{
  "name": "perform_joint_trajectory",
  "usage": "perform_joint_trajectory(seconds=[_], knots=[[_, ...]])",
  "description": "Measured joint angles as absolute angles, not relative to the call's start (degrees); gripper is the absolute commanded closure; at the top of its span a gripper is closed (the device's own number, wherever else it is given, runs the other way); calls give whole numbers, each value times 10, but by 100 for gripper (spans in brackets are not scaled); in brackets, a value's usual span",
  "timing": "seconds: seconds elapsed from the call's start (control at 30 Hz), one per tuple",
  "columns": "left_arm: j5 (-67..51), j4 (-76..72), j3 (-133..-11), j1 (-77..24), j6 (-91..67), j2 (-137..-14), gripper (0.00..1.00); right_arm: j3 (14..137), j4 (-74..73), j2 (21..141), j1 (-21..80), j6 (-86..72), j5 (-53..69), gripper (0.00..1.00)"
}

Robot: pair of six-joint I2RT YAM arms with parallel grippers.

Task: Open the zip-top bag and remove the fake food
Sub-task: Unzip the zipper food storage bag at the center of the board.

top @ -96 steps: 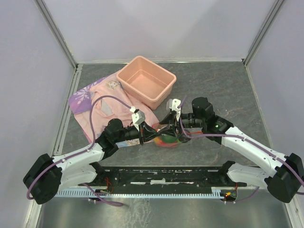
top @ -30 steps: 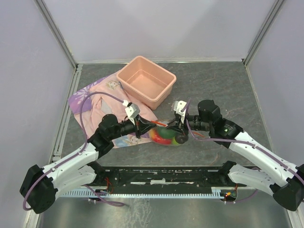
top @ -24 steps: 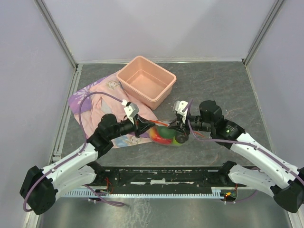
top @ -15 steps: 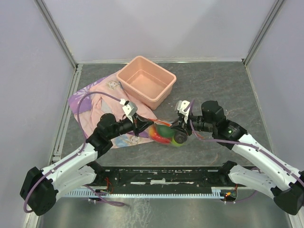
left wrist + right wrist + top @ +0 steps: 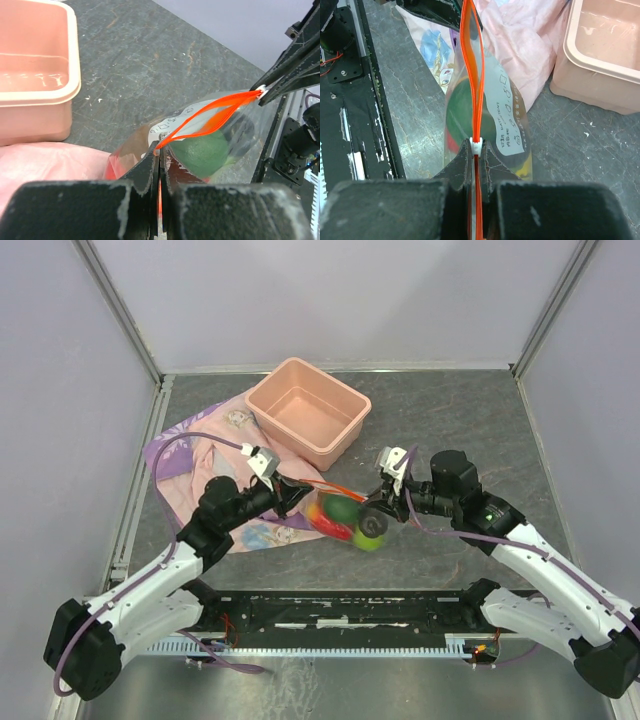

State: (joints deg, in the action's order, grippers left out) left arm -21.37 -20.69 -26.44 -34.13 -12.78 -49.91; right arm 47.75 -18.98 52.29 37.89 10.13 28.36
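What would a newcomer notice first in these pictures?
The zip-top bag, its orange-red strip stretched between the left pincer and the right pincer near the table's middle, strikes first, with green and red fake food inside. Behind it stands the salmon-pink tub, beside a pink printed cloth.

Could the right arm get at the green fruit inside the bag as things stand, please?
Probably not: the right hand is shut on the slider end of the zip strip, the left hand on its other end, and the mouth between them is only a narrow slit above the green fruit.
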Motion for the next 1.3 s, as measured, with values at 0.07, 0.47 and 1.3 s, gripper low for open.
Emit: perform_joint_trajectory(seconds=[0.07,0.47,1.3], knots=[[-209,-206,-264,-335,-128,-498,97,477,-190,523,377,100,283,98],[-194,-199,-263,-306,-146,-497,97,477,-190,523,370,93,284,98],[-196,-203,-246,-243,-187,-498,97,477,-258,489,363,73,267,99]])
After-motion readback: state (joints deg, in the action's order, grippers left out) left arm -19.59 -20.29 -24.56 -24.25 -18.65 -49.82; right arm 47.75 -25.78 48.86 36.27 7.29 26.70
